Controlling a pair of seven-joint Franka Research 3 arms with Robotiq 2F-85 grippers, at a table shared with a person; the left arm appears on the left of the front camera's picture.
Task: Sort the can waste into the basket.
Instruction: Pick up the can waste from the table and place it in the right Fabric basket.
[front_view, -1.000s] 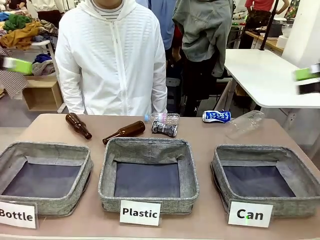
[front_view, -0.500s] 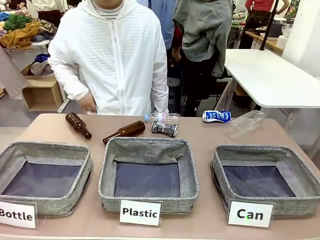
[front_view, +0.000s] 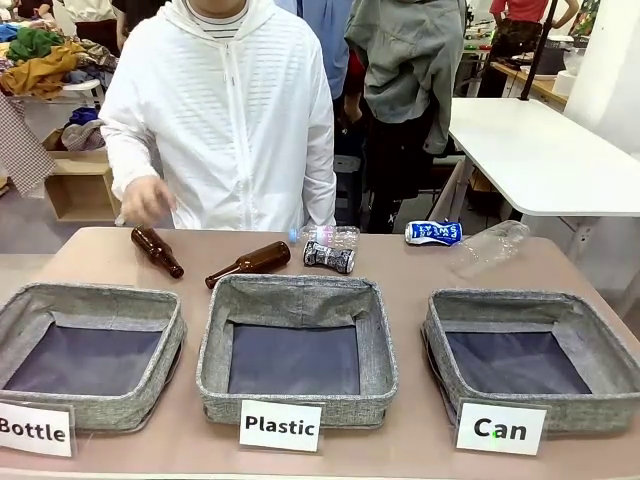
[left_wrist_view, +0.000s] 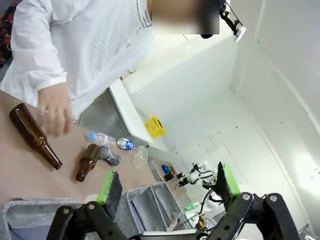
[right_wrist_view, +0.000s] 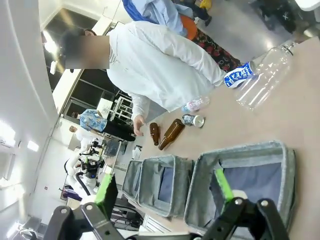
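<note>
Blue can, black can on tbl; L gripper, R gripper spread.

Left gripper: black jointed links with round pivot bolts, tipped with green pads. Right gripper: same build. Person: white zip-front hooded jacket, ribbed texture, long sleeves, striped top beneath.

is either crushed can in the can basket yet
No, the basket has a bare dark base; the blue and white can and the black can lie on the table beyond it.
</note>
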